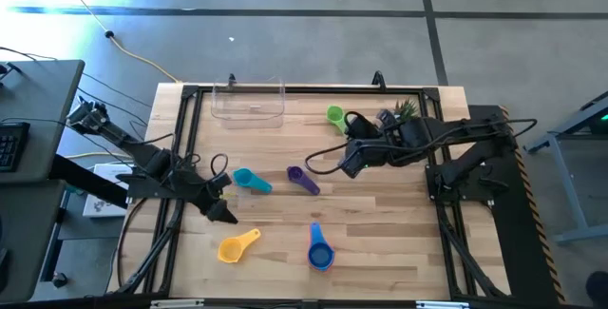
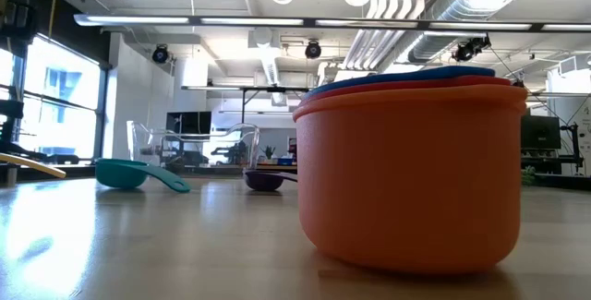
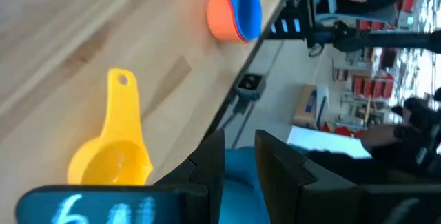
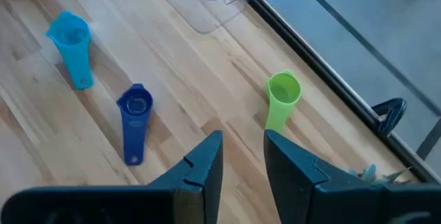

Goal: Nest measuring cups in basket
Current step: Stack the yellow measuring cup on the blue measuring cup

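Five cups or cup stacks lie apart on the wooden table. A teal cup (image 1: 252, 181) and a purple cup (image 1: 304, 180) sit mid-table. The green cup (image 1: 335, 117) lies near the far edge and the yellow cup (image 1: 237, 244) near the front. A blue cup nested in red and orange ones (image 1: 320, 248) stands near the front, looming large in the low view (image 2: 406, 171). The clear basket (image 1: 249, 100) stands at the far edge, with nothing in it. My left gripper (image 1: 225, 214) hovers part open just beyond the yellow cup (image 3: 114, 151). My right gripper (image 1: 347, 166) hovers part open, right of the purple cup (image 4: 134, 110).
A small potted plant (image 1: 404, 109) stands at the far right corner, beside my right arm. Black frame rails run along the table's edges. Bare wood lies between the cups and in front of the basket (image 4: 207, 3).
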